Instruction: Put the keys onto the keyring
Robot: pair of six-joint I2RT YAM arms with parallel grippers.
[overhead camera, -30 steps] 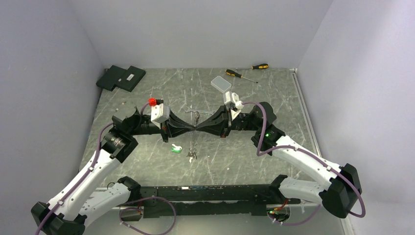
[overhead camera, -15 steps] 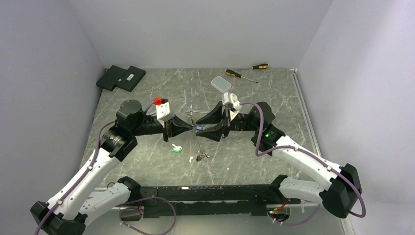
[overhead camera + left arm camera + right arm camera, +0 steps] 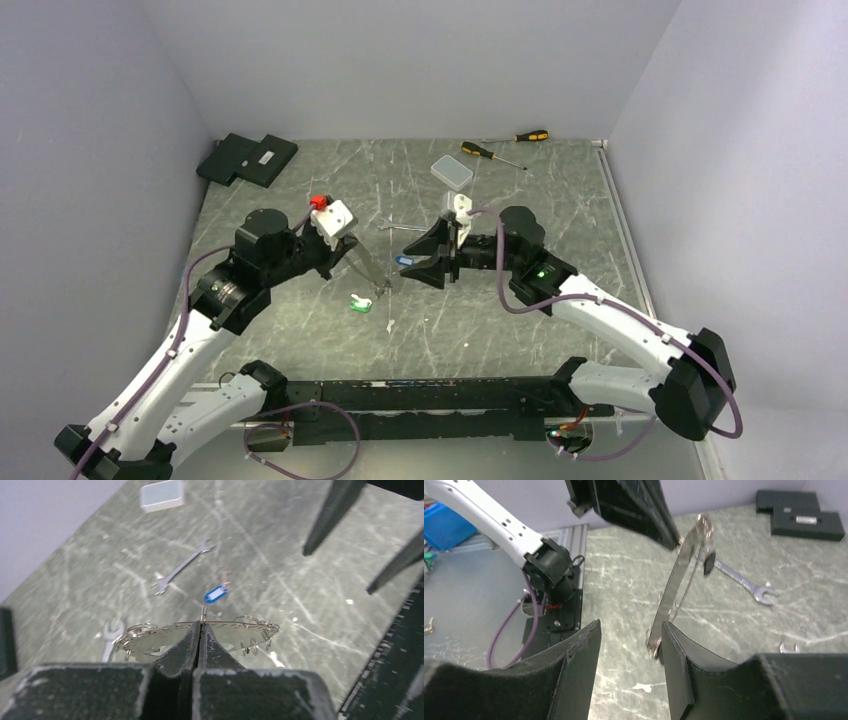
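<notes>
**Keyring, held aloft – left claw**

- Keyring [image 3: 676, 587] – a thin pale band loop with small wire rings along it. It is pinched at its top edge in the left claw [image 3: 200, 625], whose jaws are pressed fully together on the band.
- The loop hangs slantwise, and its lower end sits just beyond the fingertips of the right claw [image 3: 631, 630], close by one finger. No contact is discernible.
- Right claw: jaws parted about halfway, holding nothing.
- Blue-tagged key [image 3: 216, 594] lies on the surface [image 3: 560, 200] just beyond the band.
- Green-tagged key [image 3: 360, 303] lies near the left claw's tip.
- Around: two silver spanners [image 3: 182, 572], a clear box [image 3: 161, 494], two screwdrivers [image 3: 492, 153] and black blocks [image 3: 248, 158], all at the far side.
</notes>
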